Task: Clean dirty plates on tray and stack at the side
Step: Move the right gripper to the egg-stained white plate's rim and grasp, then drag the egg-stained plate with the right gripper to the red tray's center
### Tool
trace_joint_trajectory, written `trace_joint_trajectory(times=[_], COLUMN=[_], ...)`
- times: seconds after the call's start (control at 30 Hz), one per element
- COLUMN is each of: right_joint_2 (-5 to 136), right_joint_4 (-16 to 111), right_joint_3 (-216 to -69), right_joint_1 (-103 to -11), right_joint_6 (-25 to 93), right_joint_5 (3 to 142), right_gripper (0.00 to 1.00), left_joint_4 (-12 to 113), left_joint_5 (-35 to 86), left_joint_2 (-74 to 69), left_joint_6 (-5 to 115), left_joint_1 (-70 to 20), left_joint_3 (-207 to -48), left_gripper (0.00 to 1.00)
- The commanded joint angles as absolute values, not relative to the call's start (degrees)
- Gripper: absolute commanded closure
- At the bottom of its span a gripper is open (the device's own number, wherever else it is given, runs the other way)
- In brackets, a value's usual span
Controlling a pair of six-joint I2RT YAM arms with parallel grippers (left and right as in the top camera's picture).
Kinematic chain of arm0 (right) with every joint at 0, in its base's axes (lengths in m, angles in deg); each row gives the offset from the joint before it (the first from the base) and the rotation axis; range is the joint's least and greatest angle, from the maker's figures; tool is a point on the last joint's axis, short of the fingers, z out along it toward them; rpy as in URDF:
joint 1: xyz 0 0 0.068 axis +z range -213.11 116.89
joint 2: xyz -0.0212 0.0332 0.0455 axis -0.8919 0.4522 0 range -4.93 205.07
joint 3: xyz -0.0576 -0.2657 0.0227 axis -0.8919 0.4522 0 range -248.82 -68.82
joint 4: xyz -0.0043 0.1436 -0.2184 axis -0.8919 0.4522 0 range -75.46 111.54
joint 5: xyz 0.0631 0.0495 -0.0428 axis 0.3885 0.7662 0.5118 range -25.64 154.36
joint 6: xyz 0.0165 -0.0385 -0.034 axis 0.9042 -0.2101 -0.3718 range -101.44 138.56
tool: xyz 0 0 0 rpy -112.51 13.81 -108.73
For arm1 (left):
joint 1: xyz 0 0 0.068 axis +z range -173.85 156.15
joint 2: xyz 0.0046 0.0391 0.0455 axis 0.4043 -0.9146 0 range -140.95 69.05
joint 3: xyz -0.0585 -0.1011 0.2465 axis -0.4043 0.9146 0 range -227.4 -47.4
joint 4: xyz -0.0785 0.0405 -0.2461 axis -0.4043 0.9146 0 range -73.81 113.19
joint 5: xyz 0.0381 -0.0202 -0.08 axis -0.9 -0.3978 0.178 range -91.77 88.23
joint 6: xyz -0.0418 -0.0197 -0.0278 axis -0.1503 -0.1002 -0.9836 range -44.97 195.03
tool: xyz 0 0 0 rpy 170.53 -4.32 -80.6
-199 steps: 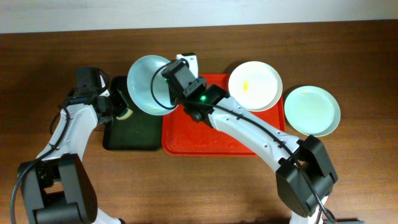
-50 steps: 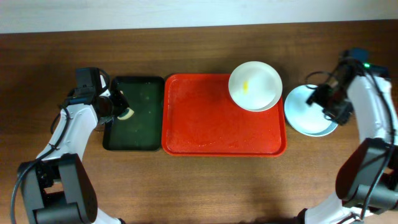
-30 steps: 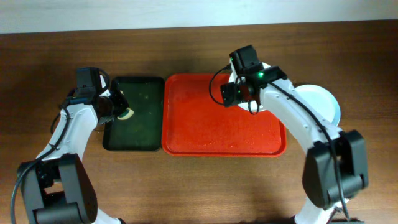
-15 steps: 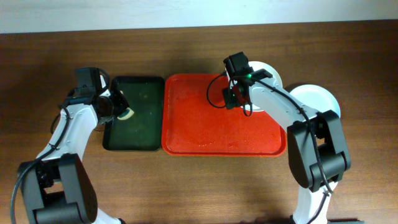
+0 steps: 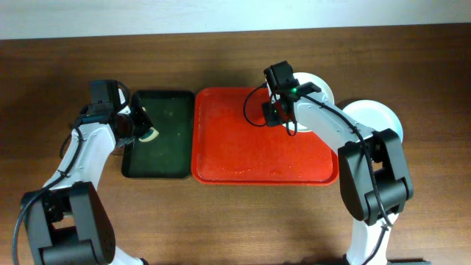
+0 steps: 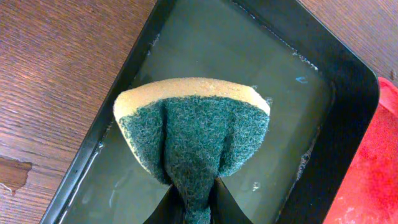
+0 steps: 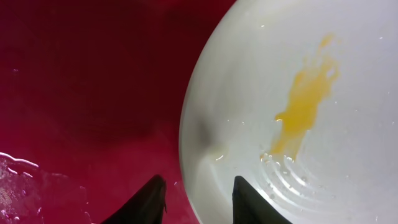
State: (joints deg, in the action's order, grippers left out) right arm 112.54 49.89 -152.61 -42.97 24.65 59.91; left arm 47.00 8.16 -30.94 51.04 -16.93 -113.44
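Note:
A white plate (image 5: pixel 321 85) (image 7: pixel 311 68) with a yellow smear (image 7: pixel 305 102) lies at the back right corner of the red tray (image 5: pixel 250 151) (image 7: pixel 93 74). My right gripper (image 5: pixel 278 110) (image 7: pixel 199 182) straddles its left rim, one finger over the tray and one over the plate, with red still showing between the outer finger and the rim. Pale blue-green plates (image 5: pixel 377 118) sit on the table right of the tray. My left gripper (image 5: pixel 142 129) (image 6: pixel 193 200) is shut on a green-and-yellow sponge (image 5: pixel 150 135) (image 6: pixel 193 124) above the dark green tray (image 5: pixel 165 143) (image 6: pixel 339 93).
The dark green tray holds a film of water and stands against the red tray's left side (image 6: pixel 380 174). Water droplets lie on the red tray's floor. Brown wooden table (image 5: pixel 235 221) surrounds both trays.
My right arm swung from the plates at the right over to the white plate's left rim, and its jaws have narrowed round that rim. The left arm and sponge have not moved.

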Motion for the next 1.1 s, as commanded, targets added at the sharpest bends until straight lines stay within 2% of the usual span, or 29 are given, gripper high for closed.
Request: trace_joint_trajectory(times=[0.0, 0.1, 0.23, 0.3, 0.57, 0.73, 0.87, 1.07], right_joint_2=[113.6, 113.6, 113.6, 113.6, 113.6, 113.6, 113.6, 112.4], right_joint_4=[48.9, 47.0, 46.9, 47.2, 47.8, 49.6, 49.6, 53.2], right_joint_3=[-150.8, -149.0, -148.9, -148.9, -148.9, -148.9, -148.9, -150.9], right_joint_1=[-42.8, -42.8, -42.8, -42.8, -42.1, -37.5, -32.1, -32.6], right_joint_6=[25.0, 25.0, 25.2, 27.4, 33.9, 37.5, 37.4, 37.5], right_joint_5=[59.8, 59.9, 60.0, 60.8, 85.3, 86.6, 86.0, 84.8], right_gripper=[0.63, 0.64, 0.88, 0.91, 0.91, 0.91, 0.86, 0.78], left_joint_4=[47.0, 47.0, 47.0, 47.0, 47.0, 47.0, 47.0, 47.0], left_joint_5=[9.0, 9.0, 9.0, 9.0, 9.0, 9.0, 9.0, 9.0], left_joint_2=[-31.1, -31.1, -31.1, -31.1, -31.1, -31.1, -31.1, -31.1], left_joint_6=[52.0, 52.0, 52.0, 52.0, 52.0, 52.0, 52.0, 52.0], left_joint_1=[-17.0, -17.0, -17.0, -17.0, -17.0, -17.0, -17.0, -17.0], left_joint_3=[-113.4, -113.4, -113.4, -113.4, -113.4, -113.4, -113.4, -113.4], left_gripper=[0.89, 0.89, 0.89, 0.89, 0.89, 0.89, 0.89, 0.89])
